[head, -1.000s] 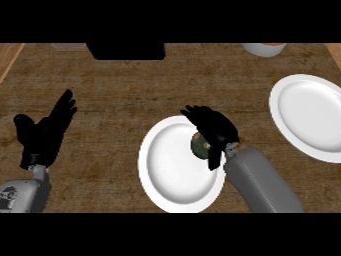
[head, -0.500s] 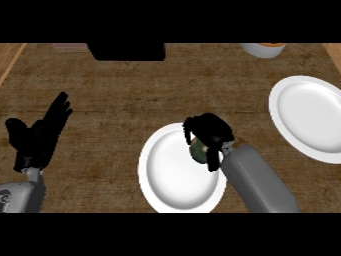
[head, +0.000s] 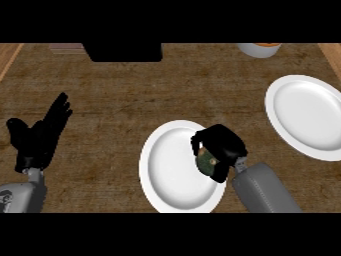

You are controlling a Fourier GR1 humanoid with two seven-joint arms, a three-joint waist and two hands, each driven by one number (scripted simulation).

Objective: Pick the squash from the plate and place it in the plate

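Brown wood-grain surface (head: 129, 100), viewed steeply from above. Paler wooden strips along its left and right edges.

Two white plates on it. Near plate (head: 165, 177) low in the middle, a tall oval reaching the view's lower limit. Far plate (head: 313, 117) higher up at the right, well apart from the first.

Right hand (head: 221, 144) over the near plate's right rim, at the end of a grey forearm (head: 265, 190) coming up from below. Fingers curled down and closed round the squash (head: 205, 162). Only a small patch of mottled green and pale skin showing beneath the black fingers, on the side toward the plate's middle. Squash therefore over the right part of the near plate. Resting on the plate or lifted off it: cannot tell.

Left hand (head: 40, 132) at the left of the view, well apart from both plates. Open, with fingers straight and close together, pointing up and slightly right, thumb out to the left. No object in it.

Along the far edge: black block (head: 121, 51) left of centre. Just left of that, a thin pale-pink slab (head: 67, 48), partly hidden. Farther right, a white bowl (head: 259, 50) with something orange at its top, cut off by the view's upper limit, apart from the far plate.
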